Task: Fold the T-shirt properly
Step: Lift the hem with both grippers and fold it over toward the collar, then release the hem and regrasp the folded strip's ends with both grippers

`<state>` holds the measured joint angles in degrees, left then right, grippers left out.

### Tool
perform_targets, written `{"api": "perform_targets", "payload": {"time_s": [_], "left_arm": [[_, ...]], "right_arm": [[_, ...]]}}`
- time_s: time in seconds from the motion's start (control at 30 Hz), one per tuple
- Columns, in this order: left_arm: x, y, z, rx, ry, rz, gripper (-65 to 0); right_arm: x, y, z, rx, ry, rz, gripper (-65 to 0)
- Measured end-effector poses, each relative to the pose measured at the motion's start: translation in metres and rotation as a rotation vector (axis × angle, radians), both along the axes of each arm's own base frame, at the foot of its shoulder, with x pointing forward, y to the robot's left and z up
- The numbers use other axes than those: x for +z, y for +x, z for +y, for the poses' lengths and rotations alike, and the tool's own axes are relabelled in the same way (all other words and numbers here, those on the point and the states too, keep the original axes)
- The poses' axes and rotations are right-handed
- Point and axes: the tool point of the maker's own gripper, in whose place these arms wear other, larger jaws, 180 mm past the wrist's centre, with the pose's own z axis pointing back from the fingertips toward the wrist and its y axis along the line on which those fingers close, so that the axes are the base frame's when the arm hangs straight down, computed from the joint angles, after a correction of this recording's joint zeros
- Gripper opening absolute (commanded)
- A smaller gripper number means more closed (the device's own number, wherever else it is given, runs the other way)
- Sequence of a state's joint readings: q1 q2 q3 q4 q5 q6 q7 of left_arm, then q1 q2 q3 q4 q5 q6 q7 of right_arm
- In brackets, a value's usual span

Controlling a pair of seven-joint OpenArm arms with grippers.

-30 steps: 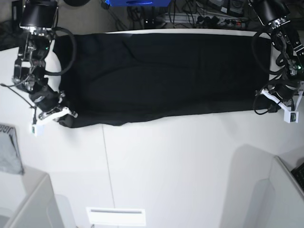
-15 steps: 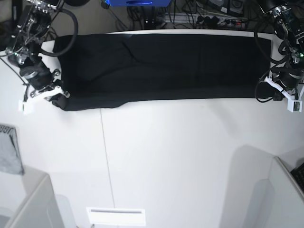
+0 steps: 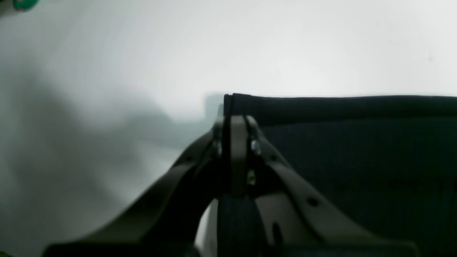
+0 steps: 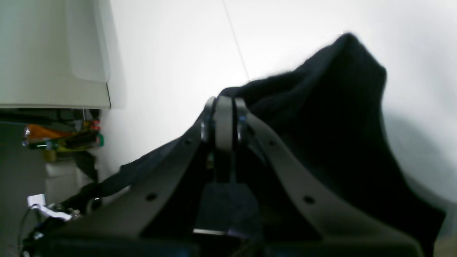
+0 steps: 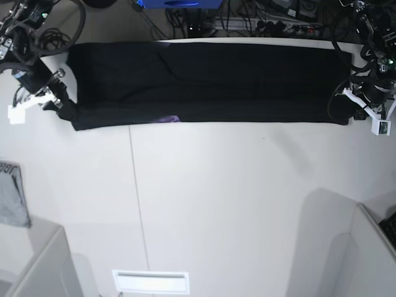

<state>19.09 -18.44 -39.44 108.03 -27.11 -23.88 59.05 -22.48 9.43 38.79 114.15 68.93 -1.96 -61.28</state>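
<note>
**Black T-shirt held taut at both ends across white table**

The T-shirt (image 5: 204,83) is seen stretched into a long, dark band along the far edge of the white table (image 5: 235,204), its near hem drawn in an almost straight line. A small fleck of purple print (image 5: 170,119) is exposed at that hem, left of centre in the base view.

The left gripper (image 5: 356,114) is placed at the band's end on the right of the base view. In the left wrist view its fingers (image 3: 237,142) are shown pressed together on the folded corner of the cloth, which is held up in the air above the table.

The right gripper (image 5: 62,106) is positioned at the opposite end, on the left of the base view. In the right wrist view its fingers (image 4: 224,125) are shown closed tight, with black fabric bunched around and behind them; the cloth is raised there into a peaked lump above the tabletop. The exact edge being pinched cannot be made out through the blur.

A grey cloth item with lettering (image 5: 12,193) is seen lying at the table's left edge, well apart from the T-shirt. A tangle of cables (image 5: 260,18) is visible beyond the table's far side.
</note>
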Motion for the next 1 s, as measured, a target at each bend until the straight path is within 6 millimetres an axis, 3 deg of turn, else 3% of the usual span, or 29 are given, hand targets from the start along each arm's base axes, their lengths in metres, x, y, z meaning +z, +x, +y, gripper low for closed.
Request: {"api": "perform_targets", "payload": {"time_s": [0.27,0.43,1.0], "left_arm": [[-0.010,-0.016,0.000,-0.002,0.000,0.049,-65.0],[-0.020,-0.030,-0.002,-0.006,-0.004,0.094,-65.0],[-0.029,-0.034,-0.011,-0.032,-0.009,0.123,-65.0]], "right_arm": [[-0.023,-0.031,0.000,-0.003,-0.012,0.106,-65.0],[-0.041,-0.040,-0.005,-0.034,-0.086,0.174,-65.0],[-0.054,-0.050,-0.009,-0.060,-0.138,0.231,-65.0]]}}
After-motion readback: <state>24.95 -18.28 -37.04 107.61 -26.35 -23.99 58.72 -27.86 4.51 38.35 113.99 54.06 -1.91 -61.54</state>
